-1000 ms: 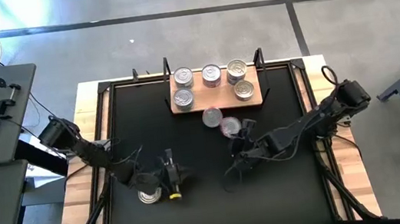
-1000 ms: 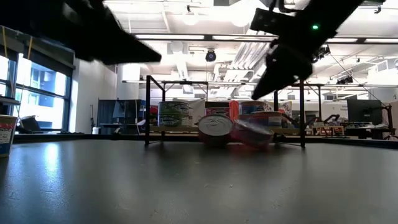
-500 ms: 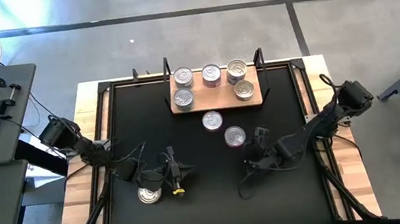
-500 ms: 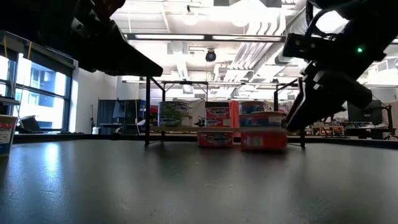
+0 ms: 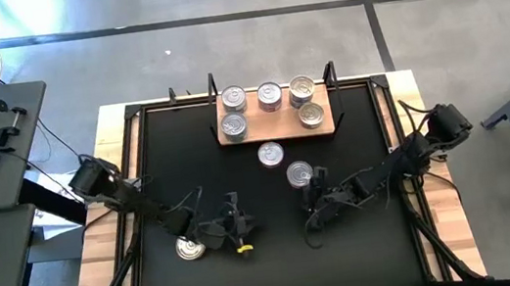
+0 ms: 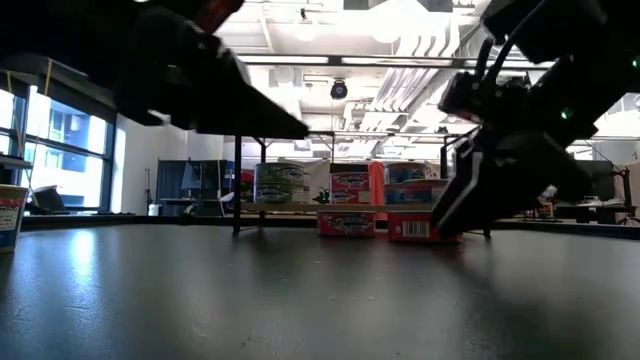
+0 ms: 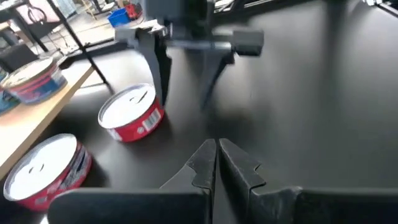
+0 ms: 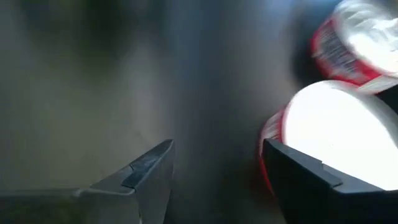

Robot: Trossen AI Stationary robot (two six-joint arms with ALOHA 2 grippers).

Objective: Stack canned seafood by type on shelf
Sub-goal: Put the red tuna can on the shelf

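the right gripper (image 5: 313, 195) has swung back in toward the two loose red-sided cans since half a second ago, its fingers (image 8: 298, 180) spread wide and empty, just beside the nearer can (image 5: 299, 173); the other can (image 5: 271, 154) stands just in front of the shelf (image 5: 276, 132), which carries five cans. the left gripper (image 5: 244, 227) has shifted right, fingers pressed together, empty, with a silver can (image 5: 188, 250) beside its arm.

My two arms are showing as dark, jointed metal, with thin black cables looping loosely beside them. My left gripper (image 7: 216, 163) is ending in two black, angular fingers; a small yellow marking is sitting just behind it. My right gripper (image 8: 214, 171) is showing flat, dark, slanted fingers.
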